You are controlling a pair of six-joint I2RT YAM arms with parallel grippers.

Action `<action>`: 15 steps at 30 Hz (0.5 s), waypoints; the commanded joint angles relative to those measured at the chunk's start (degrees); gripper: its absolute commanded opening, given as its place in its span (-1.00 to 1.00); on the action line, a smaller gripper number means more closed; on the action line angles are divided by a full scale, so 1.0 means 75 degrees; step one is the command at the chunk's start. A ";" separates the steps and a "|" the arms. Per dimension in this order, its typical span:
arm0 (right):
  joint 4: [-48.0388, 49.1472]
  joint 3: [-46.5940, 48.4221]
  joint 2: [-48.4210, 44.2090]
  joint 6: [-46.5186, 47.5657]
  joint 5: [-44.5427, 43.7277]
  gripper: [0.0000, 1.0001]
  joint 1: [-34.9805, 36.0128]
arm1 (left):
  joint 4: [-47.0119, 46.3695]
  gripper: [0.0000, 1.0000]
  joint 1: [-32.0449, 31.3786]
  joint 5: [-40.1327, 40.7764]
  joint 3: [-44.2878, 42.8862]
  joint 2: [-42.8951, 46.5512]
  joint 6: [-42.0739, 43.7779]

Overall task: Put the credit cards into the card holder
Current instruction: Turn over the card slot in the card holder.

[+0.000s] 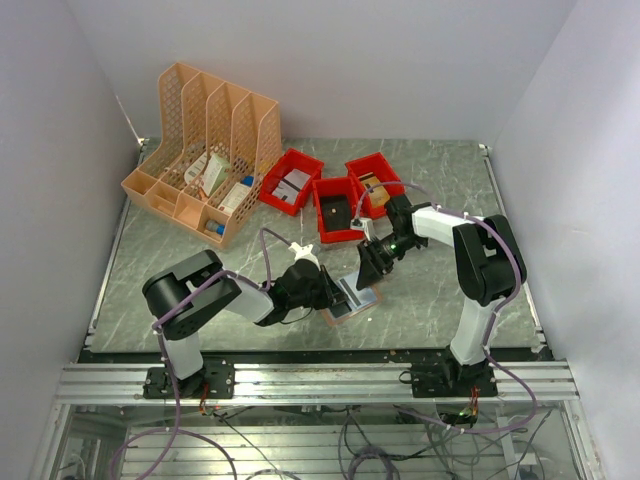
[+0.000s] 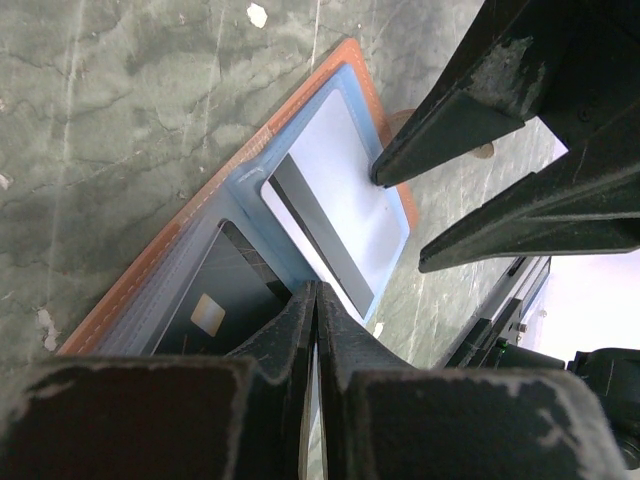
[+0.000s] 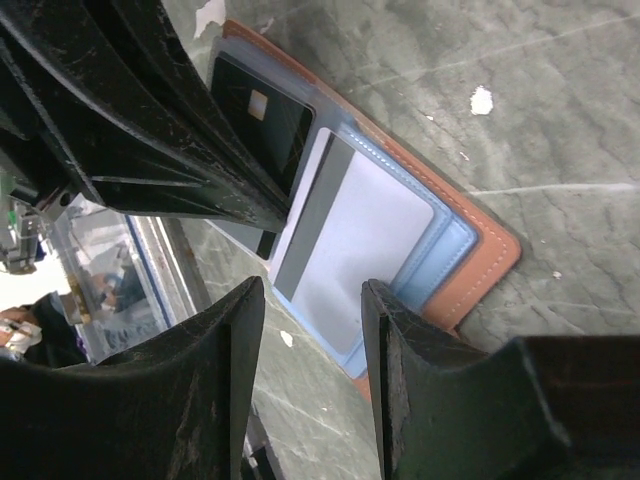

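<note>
While the open card holder [image 1: 345, 305] is pressed on the worktop [image 1: 150, 260] by clenched left fingers [image 2: 285, 335], the white card [image 2: 345, 185] is only half tucked in. It could be bent if pushed crooked by the spread, empty right fingers [image 3: 225, 345].

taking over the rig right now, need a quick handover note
Left end effector: shut, tip down over the open card holder; nothing visibly held.
Right end effector: open, empty, poised over the light striped card.
Things: the holder lies open on the table, between the arms. The dark chip card sits in one clear sleeve, the light card at the next one.
Done: dark card looks in.
Left: unclear whether the light card is fully seated; check it, then probably close the holder.
</note>
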State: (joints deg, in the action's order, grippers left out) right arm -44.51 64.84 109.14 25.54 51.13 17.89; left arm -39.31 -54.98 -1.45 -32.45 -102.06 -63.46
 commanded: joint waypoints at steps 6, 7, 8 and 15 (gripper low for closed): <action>-0.0166 0.0141 0.0110 0.0066 0.0551 -0.15 -0.0015 | 0.0539 -0.77 -0.0047 0.0255 0.0038 -0.0152 0.0240; -0.0133 0.0136 0.0085 0.0035 0.0481 -0.14 -0.0043 | 0.0504 -0.75 -0.0051 0.0236 0.0069 -0.0093 0.0246; -0.0081 0.0127 0.0039 -0.0003 0.0441 -0.14 -0.0061 | 0.0471 -0.74 -0.0048 0.0222 0.0089 -0.0047 0.0261; 0.0156 0.0050 -0.0094 -0.0189 0.0161 -0.11 -0.0214 | 0.0699 -0.61 -0.0041 0.0178 0.0074 0.0575 0.0400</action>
State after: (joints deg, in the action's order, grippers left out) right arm -44.38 64.84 109.38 24.86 53.12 17.15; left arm -37.69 -54.98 -1.45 -32.42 -100.75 -62.89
